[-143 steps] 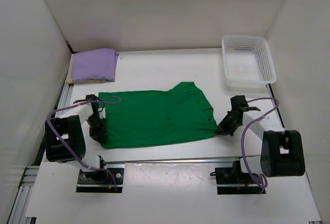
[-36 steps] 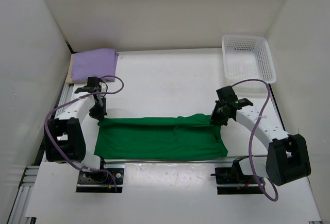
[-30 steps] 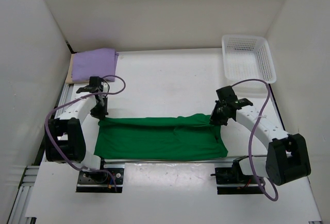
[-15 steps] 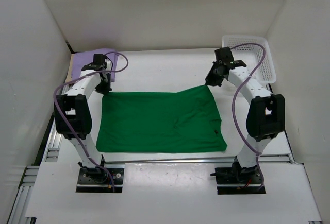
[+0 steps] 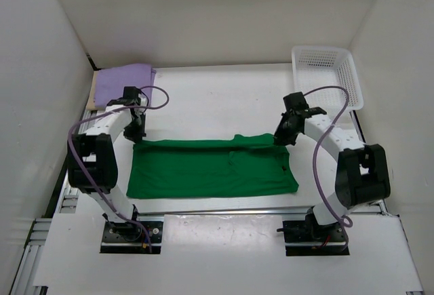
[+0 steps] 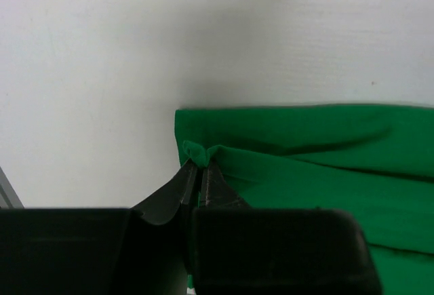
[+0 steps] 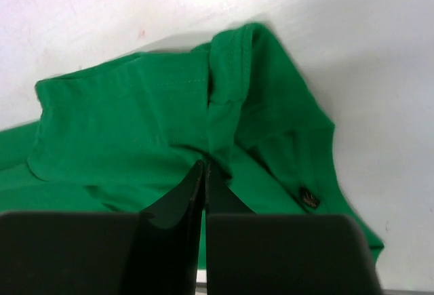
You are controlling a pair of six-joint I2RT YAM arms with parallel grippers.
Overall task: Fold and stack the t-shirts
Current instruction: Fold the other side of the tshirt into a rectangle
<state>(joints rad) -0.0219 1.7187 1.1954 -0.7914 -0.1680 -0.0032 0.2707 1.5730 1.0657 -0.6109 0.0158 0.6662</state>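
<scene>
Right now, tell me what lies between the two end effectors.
The green t-shirt: its far edge runs from the left end effector to the right end effector, and both are shut on it. The top view shows this.

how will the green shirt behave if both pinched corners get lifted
Probably floppy: the green t-shirt creases and bunches where the left gripper pinches its corner. Likely light, being thin cloth in soft folds. Lifted, it would probably sag between that pinch and the right gripper.
</scene>
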